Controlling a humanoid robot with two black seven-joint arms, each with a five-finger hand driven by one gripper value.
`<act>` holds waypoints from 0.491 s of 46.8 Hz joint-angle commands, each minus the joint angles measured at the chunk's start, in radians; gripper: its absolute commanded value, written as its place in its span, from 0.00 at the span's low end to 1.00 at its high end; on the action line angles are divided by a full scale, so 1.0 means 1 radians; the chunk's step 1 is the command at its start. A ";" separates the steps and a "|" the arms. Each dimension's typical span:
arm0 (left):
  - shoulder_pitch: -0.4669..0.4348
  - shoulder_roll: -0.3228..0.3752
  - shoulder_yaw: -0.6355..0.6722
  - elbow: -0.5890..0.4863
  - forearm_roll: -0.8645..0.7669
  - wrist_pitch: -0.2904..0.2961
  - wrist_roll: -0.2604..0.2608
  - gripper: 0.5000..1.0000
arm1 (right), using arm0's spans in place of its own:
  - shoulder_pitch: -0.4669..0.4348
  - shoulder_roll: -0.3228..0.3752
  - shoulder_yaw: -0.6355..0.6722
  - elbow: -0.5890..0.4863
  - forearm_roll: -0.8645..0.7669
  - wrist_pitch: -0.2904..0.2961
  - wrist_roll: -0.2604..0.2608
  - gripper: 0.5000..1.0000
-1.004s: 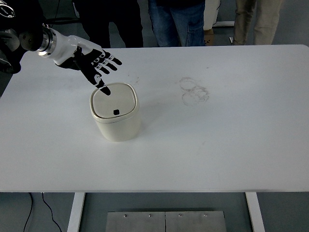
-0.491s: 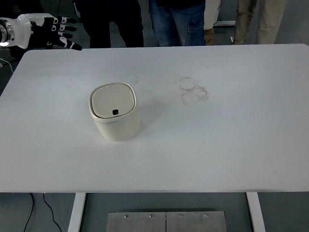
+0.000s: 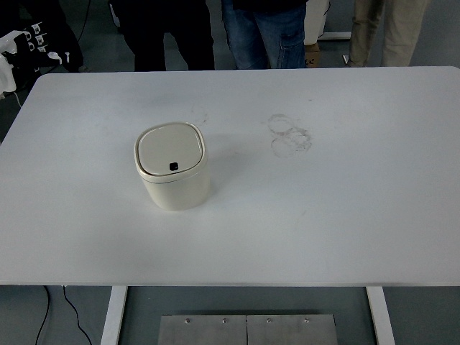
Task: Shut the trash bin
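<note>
A small cream trash bin (image 3: pixel 172 185) with rounded corners stands on the white table (image 3: pixel 323 208), left of the middle. Its lid (image 3: pixel 169 149) lies flat and shut on the rim, with a small black button (image 3: pixel 172 167) near its front edge. My left hand (image 3: pixel 37 49), black and white, hangs beyond the table's far left corner, far from the bin. The fingers are loosely extended and hold nothing. My right arm is out of view.
Faint ring-shaped smudges (image 3: pixel 289 135) mark the table right of the bin. Several people's legs (image 3: pixel 262 32) stand along the far edge. A grey metal plate (image 3: pixel 246 329) lies on the floor below the near edge.
My left hand has drawn back from above the bin's lid to the far left corner, off the table. The bin has stayed in place with its lid down.
</note>
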 commanded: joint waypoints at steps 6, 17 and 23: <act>0.208 -0.081 -0.381 0.006 -0.001 0.005 -0.006 1.00 | 0.000 0.000 -0.001 0.000 0.000 0.000 0.000 0.98; 0.349 -0.193 -0.638 0.031 0.001 -0.007 -0.006 1.00 | 0.000 0.000 -0.001 0.000 0.001 0.000 0.000 0.98; 0.395 -0.214 -0.710 0.031 -0.002 -0.018 -0.007 1.00 | 0.000 0.000 0.001 0.000 0.000 0.001 0.000 0.98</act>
